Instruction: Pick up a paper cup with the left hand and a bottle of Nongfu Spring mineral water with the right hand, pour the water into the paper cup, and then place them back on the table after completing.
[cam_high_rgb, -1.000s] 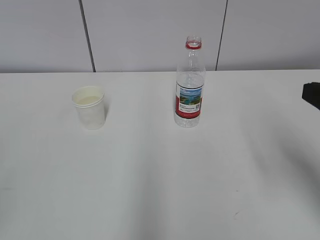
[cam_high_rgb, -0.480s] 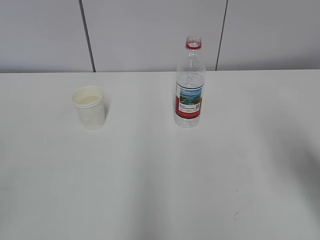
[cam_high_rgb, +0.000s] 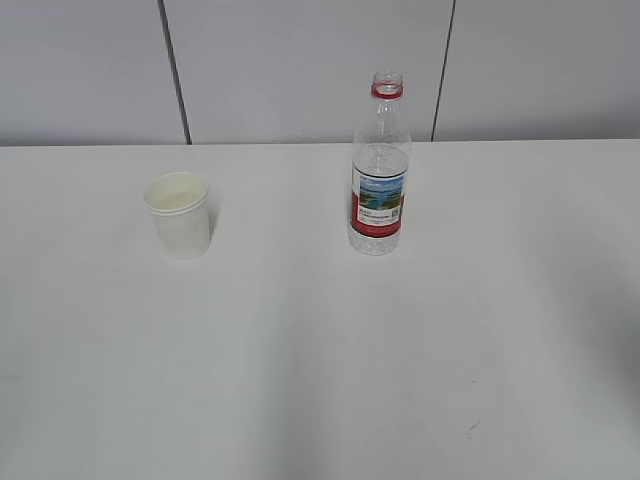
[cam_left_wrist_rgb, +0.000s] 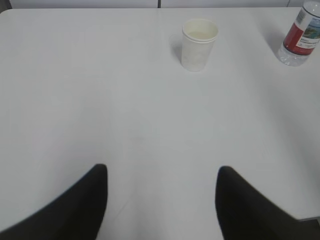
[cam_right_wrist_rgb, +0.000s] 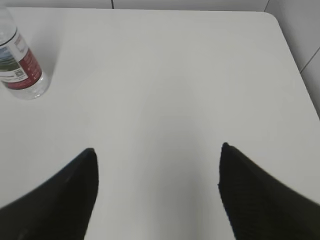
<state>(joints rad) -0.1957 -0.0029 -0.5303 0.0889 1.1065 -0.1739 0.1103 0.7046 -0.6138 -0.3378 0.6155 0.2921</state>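
A white paper cup (cam_high_rgb: 179, 214) stands upright on the white table (cam_high_rgb: 320, 350), left of centre; it also shows in the left wrist view (cam_left_wrist_rgb: 199, 44). An uncapped clear bottle (cam_high_rgb: 379, 170) with a red label and a little water stands upright right of centre; its base shows in the left wrist view (cam_left_wrist_rgb: 301, 40) and in the right wrist view (cam_right_wrist_rgb: 20, 67). My left gripper (cam_left_wrist_rgb: 162, 172) is open and empty, well short of the cup. My right gripper (cam_right_wrist_rgb: 157, 152) is open and empty, far right of the bottle. Neither arm shows in the exterior view.
A grey panelled wall (cam_high_rgb: 300, 70) runs behind the table. The table's right edge and rounded far corner (cam_right_wrist_rgb: 272, 17) show in the right wrist view. A small dark scuff (cam_high_rgb: 470, 429) marks the near tabletop.
The right arm's black tip, at the exterior view's right edge one second ago, has left that view. Cup and bottle have not moved.
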